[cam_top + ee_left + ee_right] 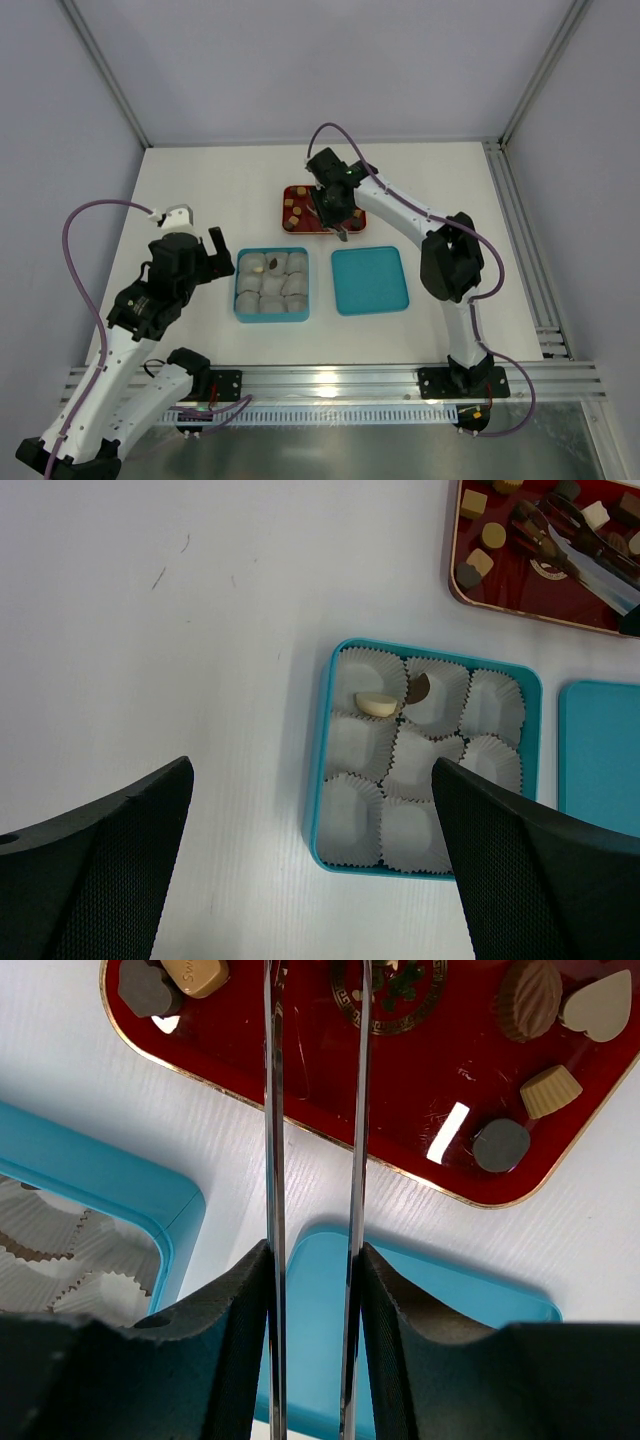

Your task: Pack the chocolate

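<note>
The white table point(200, 190) carries everything. The right arm point(450, 260) reaches in over the far middle of it, and the left arm point(130, 330) is bent at the near left.

A teal box point(322, 780) sits in the middle, with its teal lid point(369, 280) flat just to its right across a narrow strip of table. Beyond both lies a red tray point(440, 1060) with a gold rim. From above, the right wrist covers much of the tray's middle.

The left gripper point(312, 768) hangs spread wide and holds nothing. It is left of the box, level with its far part, and in its own view one dark finger point(520, 870) hides the box's near right corner.

The right gripper point(313, 1255) is pinched onto metal tweezers point(271, 1110). Their two blades run a narrow gap apart over the lid's edge and across the tray. The tips pass out of the wrist view, so I cannot tell whether they grip anything.

Nine crinkled paper cups point(350, 810) fill the box.

Most of the chocolate point(548, 1090) is scattered in the tray on either side of the blades. A cream piece point(377, 704) sits in the far left cup and a dark piece point(420, 688) in the far middle cup
</note>
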You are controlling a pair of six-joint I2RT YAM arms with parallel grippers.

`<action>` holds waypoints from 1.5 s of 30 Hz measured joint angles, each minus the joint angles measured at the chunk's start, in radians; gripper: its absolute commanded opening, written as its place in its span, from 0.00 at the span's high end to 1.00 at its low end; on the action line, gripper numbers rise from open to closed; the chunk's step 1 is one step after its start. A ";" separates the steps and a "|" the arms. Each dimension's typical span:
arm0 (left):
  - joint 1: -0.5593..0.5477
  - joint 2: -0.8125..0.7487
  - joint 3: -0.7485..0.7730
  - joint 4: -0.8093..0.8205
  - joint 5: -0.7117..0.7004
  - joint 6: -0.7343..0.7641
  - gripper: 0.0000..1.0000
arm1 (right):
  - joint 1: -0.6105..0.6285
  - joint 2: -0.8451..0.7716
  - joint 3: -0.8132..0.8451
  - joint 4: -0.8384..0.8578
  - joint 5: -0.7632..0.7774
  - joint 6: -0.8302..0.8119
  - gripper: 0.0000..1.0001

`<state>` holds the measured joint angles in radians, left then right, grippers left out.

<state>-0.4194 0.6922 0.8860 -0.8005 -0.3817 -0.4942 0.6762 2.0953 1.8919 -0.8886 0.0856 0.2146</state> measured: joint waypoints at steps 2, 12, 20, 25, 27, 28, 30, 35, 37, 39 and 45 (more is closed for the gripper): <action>0.000 0.002 0.000 0.000 0.000 0.000 0.00 | -0.002 0.002 0.001 -0.001 -0.002 0.000 0.59; 0.000 0.006 0.000 0.000 0.000 0.000 0.00 | -0.004 0.002 0.012 -0.003 -0.003 0.000 0.68; 0.000 0.006 0.000 0.000 0.000 0.000 0.00 | -0.005 0.002 0.012 -0.004 -0.002 0.001 0.70; 0.000 0.006 0.000 0.000 0.000 0.000 0.00 | -0.008 0.001 0.012 -0.011 -0.002 0.001 0.70; 0.000 0.006 0.000 0.000 0.000 0.000 0.00 | -0.010 -0.004 0.012 -0.015 -0.002 0.001 0.71; 0.000 0.006 0.000 0.000 0.000 0.000 0.00 | -0.011 -0.008 0.012 -0.018 -0.002 0.001 0.71; 0.000 0.006 0.000 0.000 0.000 0.000 0.00 | -0.011 -0.022 0.010 -0.020 -0.002 0.001 0.71; 0.000 0.006 0.000 0.000 0.000 0.000 0.00 | -0.011 -0.089 -0.013 -0.025 -0.003 0.003 0.71; 0.000 0.006 0.000 0.000 0.000 0.000 0.00 | -0.011 -0.121 -0.027 -0.025 -0.003 0.005 0.71; 0.000 0.006 0.000 0.000 0.000 0.000 0.00 | -0.011 -0.152 -0.042 -0.024 -0.003 0.006 0.71; 0.000 0.005 0.000 0.000 0.000 0.000 0.00 | -0.010 -0.234 -0.111 -0.025 -0.025 0.022 0.71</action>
<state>-0.4194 0.6975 0.8860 -0.8005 -0.3817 -0.4942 0.6666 1.8610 1.7805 -0.9134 0.0605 0.2367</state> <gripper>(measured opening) 0.996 0.307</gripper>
